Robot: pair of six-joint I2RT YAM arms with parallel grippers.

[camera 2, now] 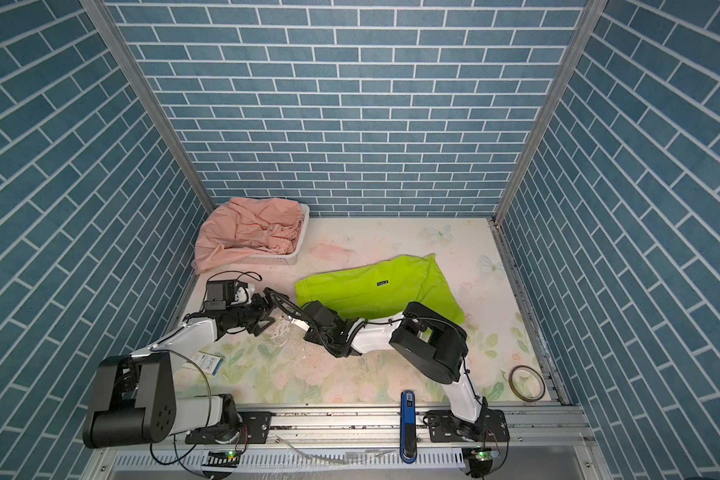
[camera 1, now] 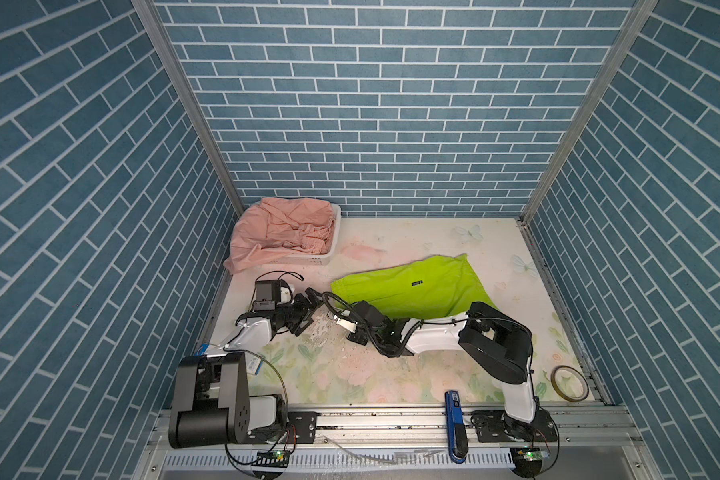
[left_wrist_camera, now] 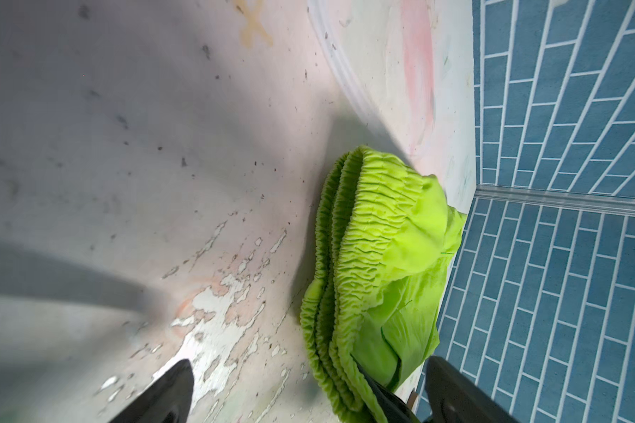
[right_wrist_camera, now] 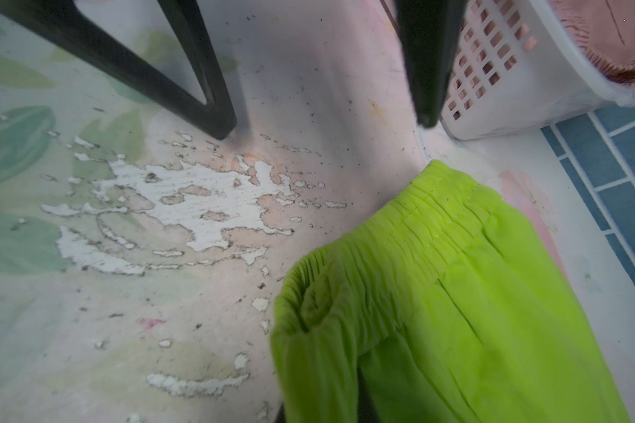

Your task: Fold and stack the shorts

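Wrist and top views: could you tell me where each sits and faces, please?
Both top views: high overhead, looking down at the table; left arm, right arm visible.
Left wrist: low over the table, facing the lime-green shorts; open left gripper shows.
Right wrist: low, facing the table and the shorts' waistband; left gripper's fingers show.
Both wrist views share the shorts' waistband.

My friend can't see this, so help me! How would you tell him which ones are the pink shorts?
Go to the back left corner of the table, where the blue brick walls meet. A white basket sits there, and the pink shorts lie crumpled in it, spilling over its left edge. Unlike the green shorts, spread mid-table, they're pink and bunched up.
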